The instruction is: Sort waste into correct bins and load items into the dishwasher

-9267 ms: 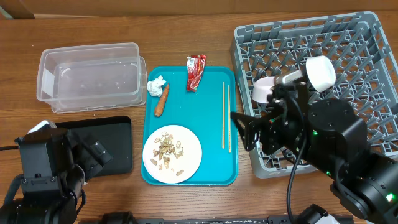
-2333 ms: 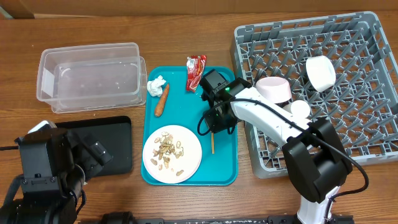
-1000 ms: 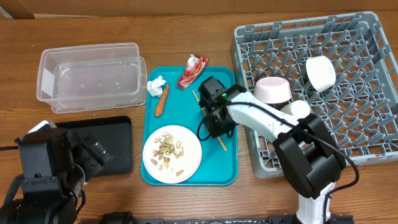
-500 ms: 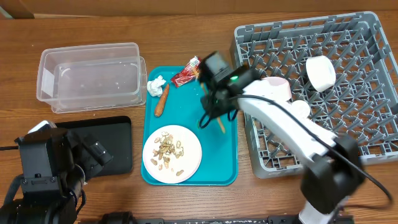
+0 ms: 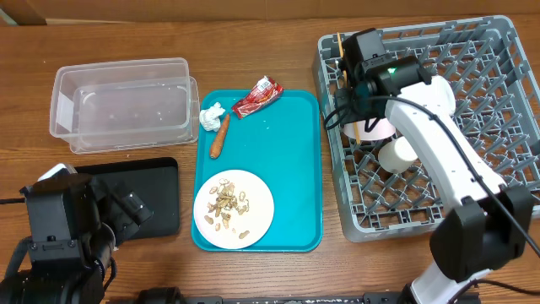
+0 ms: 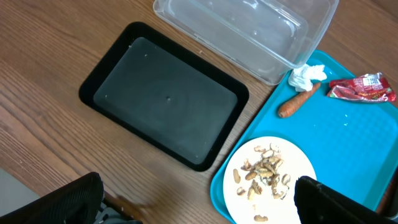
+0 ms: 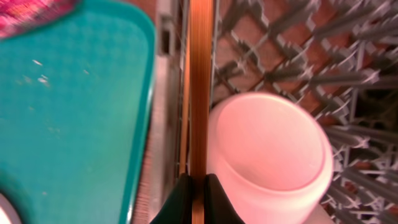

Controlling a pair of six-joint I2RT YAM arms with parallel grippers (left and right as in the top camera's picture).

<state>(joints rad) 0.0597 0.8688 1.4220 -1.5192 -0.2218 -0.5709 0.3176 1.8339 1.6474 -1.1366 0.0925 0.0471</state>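
Right gripper [image 7: 198,186]: clamped on chopsticks [image 7: 200,87], long axis near-to-far, above rack [image 5: 506,169] left edge, just left of bowl [image 7: 267,155].

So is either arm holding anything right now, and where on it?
The right fingers pinch the pair of thin wooden chopsticks partway along their length, with wood sticking out either side. The left fingers are open, holding nothing.

The chopsticks [image 7: 200,93] were tan, the bowl [image 7: 267,155] pale pink, the rack [image 5: 506,101] grey, the tray [image 5: 291,152] teal with a fine chequer, the wrapper [image 5: 256,98] red, the carrot [image 5: 219,136] orange, the bin [image 6: 165,102] black, the table [image 5: 253,42] brown wood-grain.
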